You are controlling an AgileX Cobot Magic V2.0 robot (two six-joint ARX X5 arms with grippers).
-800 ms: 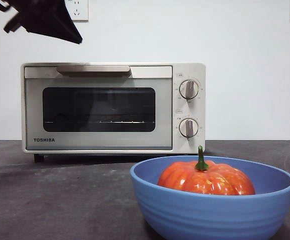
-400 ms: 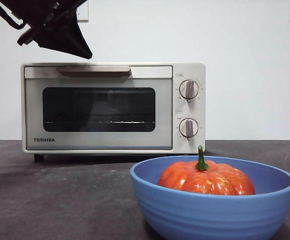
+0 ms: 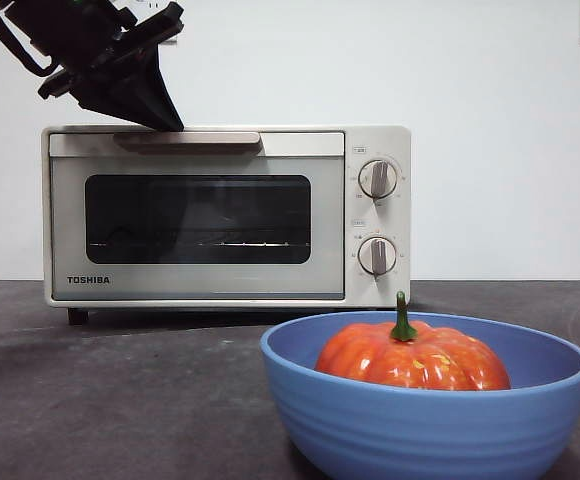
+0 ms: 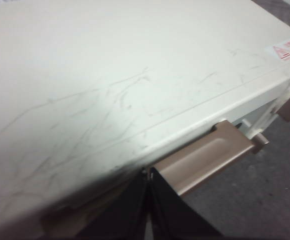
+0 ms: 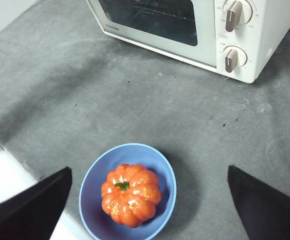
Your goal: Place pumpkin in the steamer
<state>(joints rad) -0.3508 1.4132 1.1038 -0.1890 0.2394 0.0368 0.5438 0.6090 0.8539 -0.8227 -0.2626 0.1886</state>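
Your left tool (image 4: 147, 210) sits right over the front top edge of the steamer (image 3: 225, 215), its two black jaws pressed together with the tip just at the beige bar handle (image 4: 205, 162). From the front it shows as a dark wedge coming in from the upper corner, its point touching down near the handle's middle. Whether the tip actually bears on the handle you cannot tell from either view.

The steamer stands toward the back of the tabletop (image 3: 120, 400), door shut, both round knobs (image 3: 377, 179) pointing roughly upright.

The pumpkin (image 3: 412, 357) lies in the blue ribbed bowl (image 3: 425, 420) near the tabletop's front edge, well apart from the steamer, stem up. It rests inside the bowl, roughly centred, untouched by either tool.

Your right tool (image 5: 150, 200) hangs high above the bowl with its jaws spread wide, one on each side of it, holding nothing.
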